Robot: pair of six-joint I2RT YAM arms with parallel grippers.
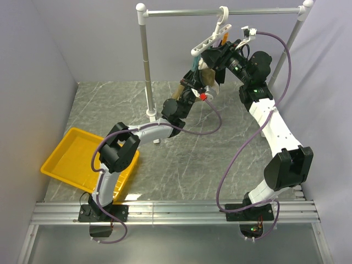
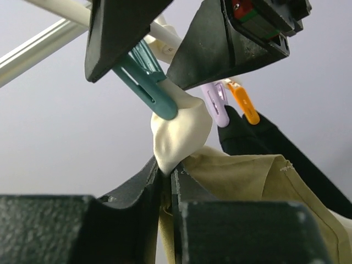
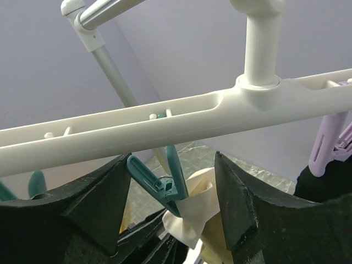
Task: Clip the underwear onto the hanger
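Far off to the left of both hands, low on the grey table (image 1: 181, 159), sits a yellow tray (image 1: 74, 154). The left gripper (image 2: 166, 171) is up high, under the white hanger (image 3: 165, 124). Its two fingers are squeezed close together. They pinch a bit of the underwear (image 2: 242, 173) between their tips. The soft cream part of the underwear goes up from that hand. The tan part hangs by the hand's right side.

Just above the left gripper, a teal clip (image 2: 151, 91) bites the cream part. The clip hangs from the hanger, and the hanger hooks on the silver rail (image 1: 181, 11) above both hands.

The right gripper (image 3: 171, 165) is up at the hanger bar too. It is let go and spread wide, with one finger (image 3: 102, 206) on each side of the teal clip. There is a gap between the clip and the finger on the right. I cannot tell if the other finger touches the clip.

To the right of the teal clip hang a purple clip (image 2: 217, 104) and then an orange clip (image 2: 245, 104). A black garment (image 2: 258, 137) hangs just under them, right beside the underwear.
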